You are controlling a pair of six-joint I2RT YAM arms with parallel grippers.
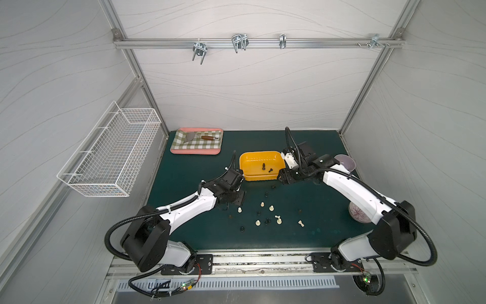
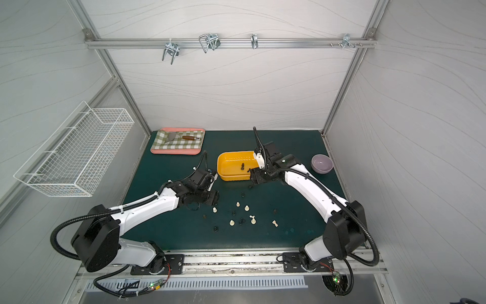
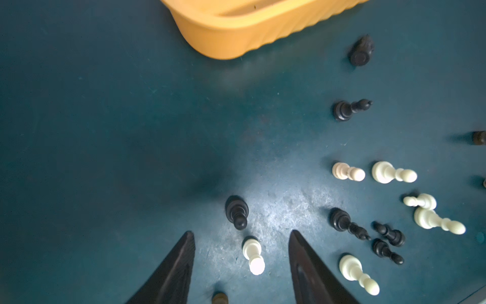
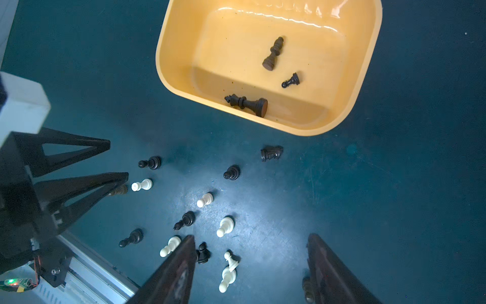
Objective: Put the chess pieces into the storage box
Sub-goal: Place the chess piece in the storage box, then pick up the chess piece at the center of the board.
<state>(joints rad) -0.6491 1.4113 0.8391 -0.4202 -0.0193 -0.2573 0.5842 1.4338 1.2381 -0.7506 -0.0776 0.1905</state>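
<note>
The yellow storage box (image 1: 260, 153) sits mid-table, and the right wrist view shows three black chess pieces (image 4: 273, 54) lying inside it. Several black and cream chess pieces (image 1: 262, 204) are scattered on the green mat in front of the box. My left gripper (image 3: 241, 233) hovers open over the left of the scatter, a cream pawn (image 3: 253, 255) standing on the mat below the gap between its fingers. My right gripper (image 4: 251, 236) is open and empty near the box's front right corner, above more pieces.
A pink-rimmed checkered tray (image 1: 196, 152) holding a trowel (image 1: 202, 138) lies at the back left. A white wire basket (image 1: 110, 155) hangs on the left wall. A purple bowl (image 2: 322, 163) sits at the right, and a patterned bowl (image 1: 357, 214) shows under the right arm.
</note>
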